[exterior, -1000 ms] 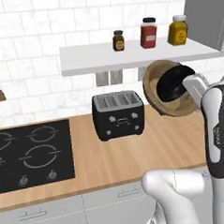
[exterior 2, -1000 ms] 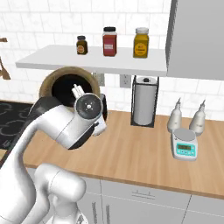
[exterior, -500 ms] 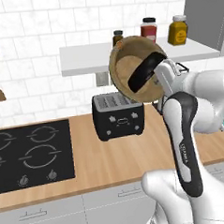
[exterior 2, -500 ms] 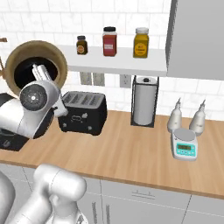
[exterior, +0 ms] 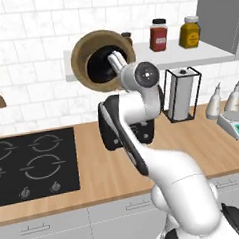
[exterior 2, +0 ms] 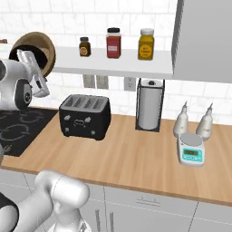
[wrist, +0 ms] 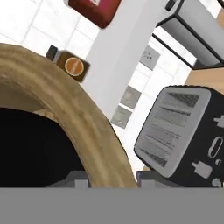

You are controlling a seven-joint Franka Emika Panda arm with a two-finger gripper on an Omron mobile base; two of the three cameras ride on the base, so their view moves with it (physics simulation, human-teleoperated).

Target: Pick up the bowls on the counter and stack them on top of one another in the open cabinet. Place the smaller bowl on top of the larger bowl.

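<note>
Landmark: black toaster (exterior 2: pixel 85 116), standing on the counter (exterior 2: pixel 136 158) with its back to the tiled wall.

- Gripper (exterior: pixel 119 60): raised well above the toaster, level with the white wall shelf (exterior 2: pixel 118 63). Its fingers clamp the rim of the larger bowl; in the hand view the wooden rim passes between the two tips.
- Larger bowl (exterior: pixel 82 48): tan, wooden, held in the air on edge, up and to the stove side of the toaster, its opening turned toward the arm. It is clear of the counter.
- Smaller bowl (exterior: pixel 101 70): glossy black, nested inside the wooden bowl, dark interior visible within the tan rim.
- Stove (exterior: pixel 29 162): black, set in the counter beside the toaster.
- Paper towel holder (exterior 2: pixel 149 105): on the other side of the toaster, by the wall.
- Kitchen scale (exterior 2: pixel 191 151): further along from the toaster, with two spray bottles (exterior 2: pixel 195 122) behind.
- Three jars (exterior 2: pixel 113 43): on the shelf above the toaster.
</note>
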